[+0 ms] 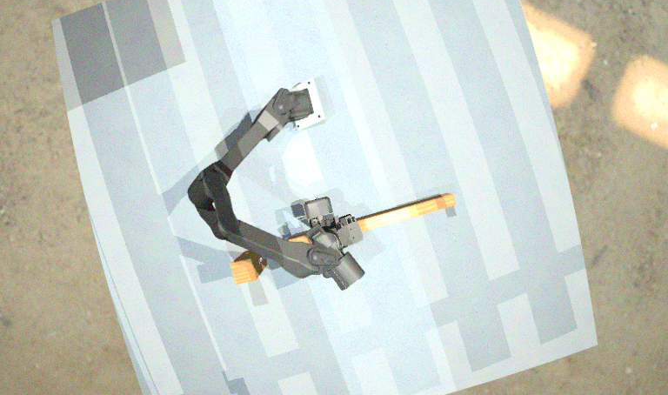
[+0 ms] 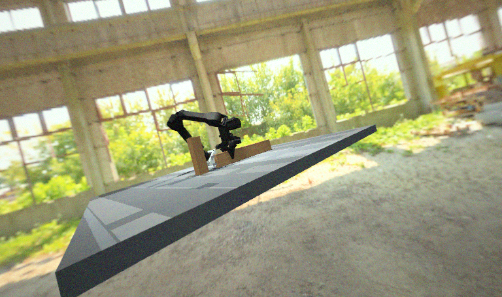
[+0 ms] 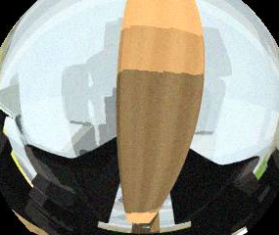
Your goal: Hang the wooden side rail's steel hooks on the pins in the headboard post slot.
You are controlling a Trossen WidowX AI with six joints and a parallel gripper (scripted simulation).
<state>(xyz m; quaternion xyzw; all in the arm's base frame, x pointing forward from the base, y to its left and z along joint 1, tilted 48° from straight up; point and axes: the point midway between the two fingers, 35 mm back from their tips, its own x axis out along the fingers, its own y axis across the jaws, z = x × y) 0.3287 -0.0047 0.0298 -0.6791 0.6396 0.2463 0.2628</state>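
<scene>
landmark: upright tan wooden headboard post (image 1: 243, 270) (image 2: 198, 156), standing on the pale patchwork-patterned table (image 1: 404, 282) (image 2: 155, 205)
rail: long straight tan wooden side rail (image 1: 406, 212) (image 2: 253, 150) (image 3: 161, 108), near end just beside post, gap between, far end pointing away from post; low, along table
claw: black parallel-jaw gripper (image 1: 335, 225) (image 2: 230, 146) (image 3: 146, 137), clamped on rail, partway along from post
hooks/pins: can't make out, hang not done
handling: probably stiff, moderate weight, long lever; smooth sides may let it pivot
hold: flat sides, nearer post end, clear of hooks
next: likely raise post-side end, far end staying down
</scene>
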